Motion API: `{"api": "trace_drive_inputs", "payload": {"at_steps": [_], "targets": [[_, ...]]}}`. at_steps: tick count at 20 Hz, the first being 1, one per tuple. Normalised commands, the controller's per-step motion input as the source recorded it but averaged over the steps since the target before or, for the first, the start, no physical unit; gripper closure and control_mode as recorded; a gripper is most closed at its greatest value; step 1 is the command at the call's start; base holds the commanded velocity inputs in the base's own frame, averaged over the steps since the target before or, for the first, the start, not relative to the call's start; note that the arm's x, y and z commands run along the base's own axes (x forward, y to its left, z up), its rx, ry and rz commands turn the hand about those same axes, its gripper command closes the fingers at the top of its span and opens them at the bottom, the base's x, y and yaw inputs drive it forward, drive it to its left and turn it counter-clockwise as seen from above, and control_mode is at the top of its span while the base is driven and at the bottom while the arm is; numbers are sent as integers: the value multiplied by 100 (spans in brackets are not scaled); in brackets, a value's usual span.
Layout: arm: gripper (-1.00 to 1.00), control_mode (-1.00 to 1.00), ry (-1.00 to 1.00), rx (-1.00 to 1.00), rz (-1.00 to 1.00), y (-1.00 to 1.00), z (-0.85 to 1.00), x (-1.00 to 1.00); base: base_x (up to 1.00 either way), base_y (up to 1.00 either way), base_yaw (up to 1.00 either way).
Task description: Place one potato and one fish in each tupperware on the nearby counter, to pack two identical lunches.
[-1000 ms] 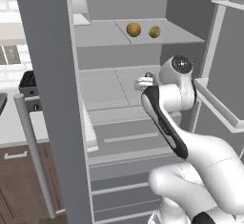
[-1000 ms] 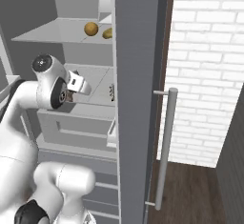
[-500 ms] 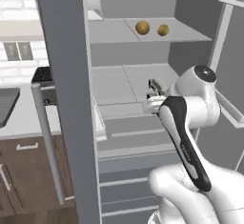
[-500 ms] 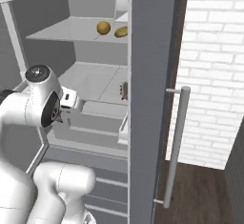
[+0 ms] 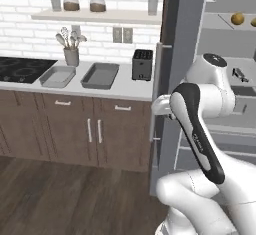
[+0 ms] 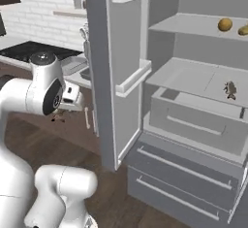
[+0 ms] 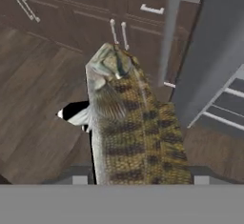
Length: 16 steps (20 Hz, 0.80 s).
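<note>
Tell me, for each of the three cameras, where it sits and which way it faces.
Left base view: behind the arm, left; faces the counter, two tubs and the fridge; arm at right.
Right base view: behind, right; faces the open fridge; arm at left.
Hand view: on the hand, facing the floor and cabinets; fish held.
Both base views share the potatoes and shelf fish.
</note>
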Motion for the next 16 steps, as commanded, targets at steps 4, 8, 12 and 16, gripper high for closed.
{"api": "trace_drive_inputs", "payload": {"at_steps": [4,8,12,16], "targets": [[100,100,0,0,0,0,0,0,56,100,17],[100,100,0,0,0,0,0,0,100,70,-8],[100,100,0,0,0,0,0,0,100,55,-14],[100,100,0,0,0,0,0,0,100,20,5]]}}
